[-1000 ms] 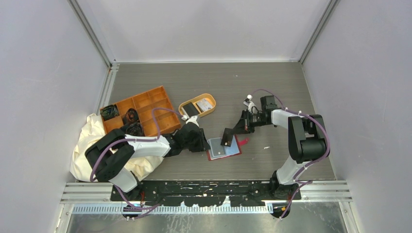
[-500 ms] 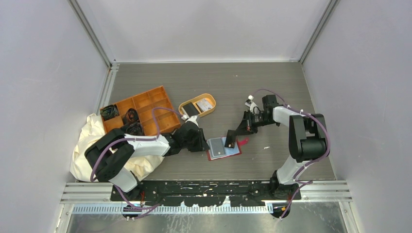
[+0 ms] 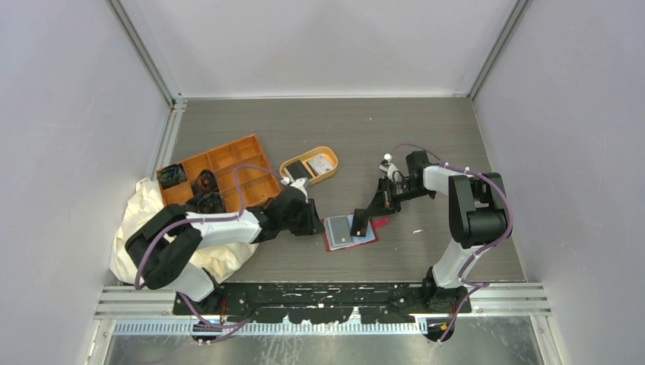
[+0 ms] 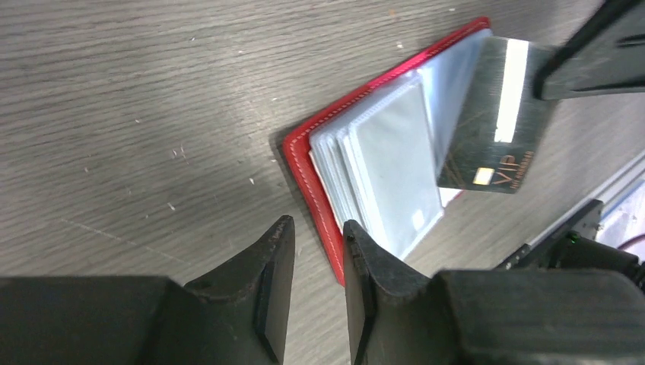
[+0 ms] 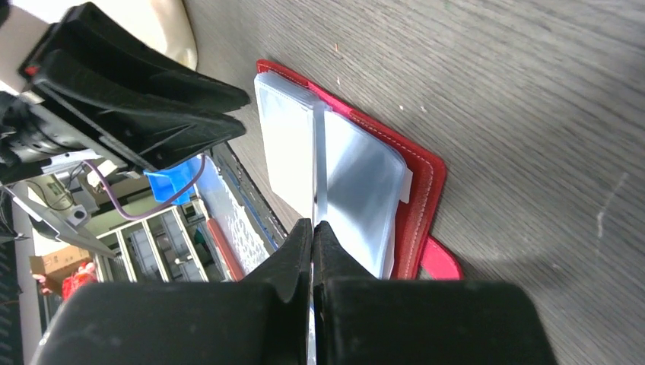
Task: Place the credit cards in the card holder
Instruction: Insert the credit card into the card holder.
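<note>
In the top view's centre, the right gripper (image 5: 312, 226) clenches 1 dark VIP card (image 4: 487, 122) over the open red card holder (image 4: 303, 163), the left gripper (image 4: 316, 228) slightly parted, empty, at its edge.

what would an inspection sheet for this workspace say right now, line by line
surface: grey wood-grain table, lightly scuffed
job's things: red card holder open, sleeves up; dark card held tilted over it; two more cards in the tan dish
clutter: orange tray with dark items; cream cloth
grippers: right gripper shut on the dark card; left gripper slightly open at the holder's edge, empty
cables: purple cables loop along both arms
surroundings: pale walls, metal rails at near edge
</note>
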